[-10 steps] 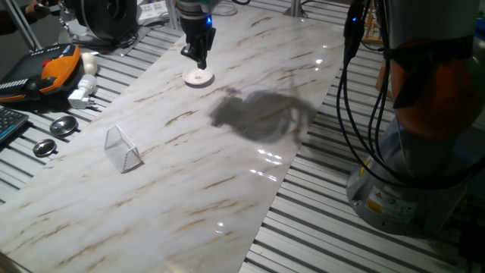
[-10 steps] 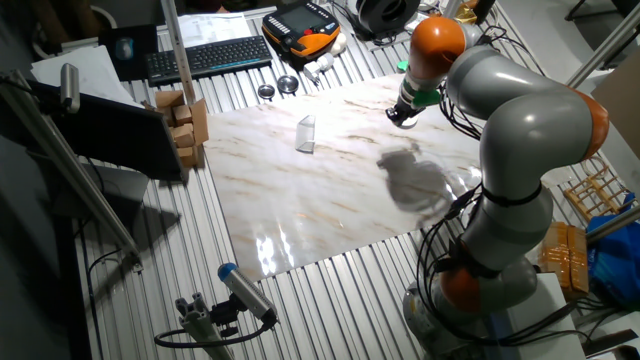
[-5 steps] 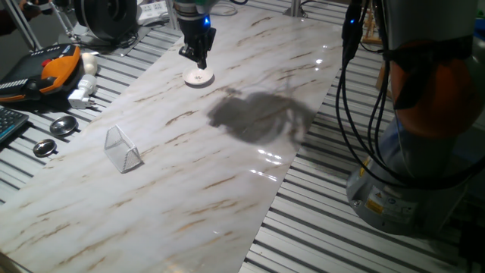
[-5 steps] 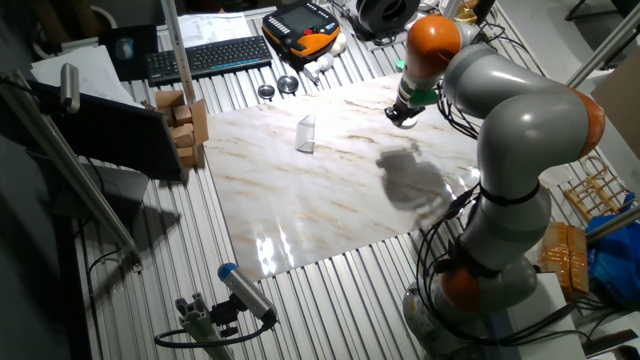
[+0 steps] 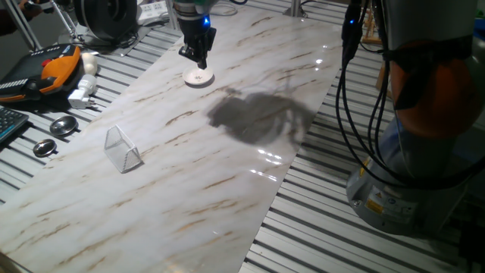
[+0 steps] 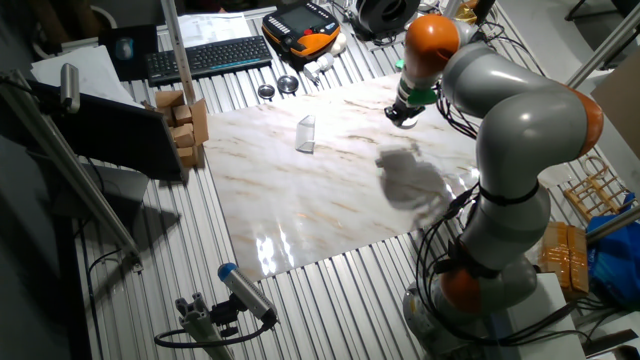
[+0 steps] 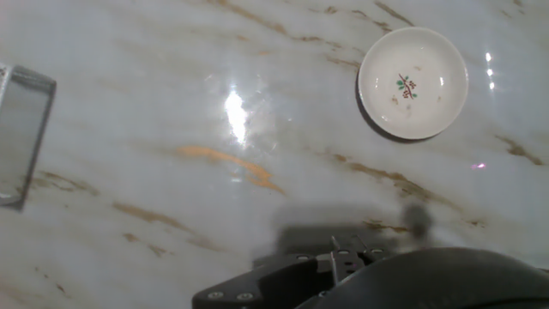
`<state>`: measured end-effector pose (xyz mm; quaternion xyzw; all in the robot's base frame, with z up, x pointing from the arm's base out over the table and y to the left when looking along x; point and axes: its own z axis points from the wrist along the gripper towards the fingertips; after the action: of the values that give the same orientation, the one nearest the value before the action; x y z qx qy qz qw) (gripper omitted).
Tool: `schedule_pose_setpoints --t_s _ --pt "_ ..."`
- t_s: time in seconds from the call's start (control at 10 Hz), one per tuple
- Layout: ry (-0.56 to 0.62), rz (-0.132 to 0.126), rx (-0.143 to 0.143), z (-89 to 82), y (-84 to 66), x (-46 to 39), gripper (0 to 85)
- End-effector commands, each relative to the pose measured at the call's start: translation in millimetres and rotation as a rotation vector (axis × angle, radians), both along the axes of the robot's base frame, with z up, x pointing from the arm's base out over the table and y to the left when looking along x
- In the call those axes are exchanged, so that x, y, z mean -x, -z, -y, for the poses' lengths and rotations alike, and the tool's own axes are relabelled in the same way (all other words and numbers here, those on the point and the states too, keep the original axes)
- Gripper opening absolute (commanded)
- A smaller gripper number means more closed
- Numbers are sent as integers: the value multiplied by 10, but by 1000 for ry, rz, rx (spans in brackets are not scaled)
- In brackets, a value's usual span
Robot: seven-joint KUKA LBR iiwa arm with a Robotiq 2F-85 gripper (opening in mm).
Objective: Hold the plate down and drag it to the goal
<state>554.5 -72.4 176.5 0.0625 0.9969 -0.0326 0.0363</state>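
Hand view showed the plate (image 7: 413, 82) flat on the marble counter (image 7: 214, 129), upper right, reddish mark at centre, untouched. The goal (image 5: 122, 149) sat well apart, near the counter's other end. The gripper (image 5: 196, 57) hovered just above the plate's far edge; jaws' state: fully shut.

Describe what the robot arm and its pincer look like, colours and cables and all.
The arm is bulky, with rounded grey links and orange joint bands. Black cables hang alongside it. The wrist shows a green ring and blue light above a small black pincer.
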Motion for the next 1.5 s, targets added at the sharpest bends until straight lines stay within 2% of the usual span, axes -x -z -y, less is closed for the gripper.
schedule_pose_setpoints --t_s 0.0,0.1,0.3,0.5,0.7,0.9,1.1,1.2,1.3,1.4 --pt "-1 4 -2 2 -4 22 0" --pt "8 0 9 -11 -18 8 0" --pt "0 -3 10 118 -19 -95 0" --pt "-16 23 11 304 49 -244 0" --pt "-25 23 4 409 152 -381 0" --pt "-51 18 -23 519 262 -446 0" --pt "-51 26 -11 575 377 -469 0" --pt "-57 26 -27 618 410 -518 0" --pt "-57 20 -38 640 389 -576 0" --pt "-54 15 -23 667 352 -616 0"
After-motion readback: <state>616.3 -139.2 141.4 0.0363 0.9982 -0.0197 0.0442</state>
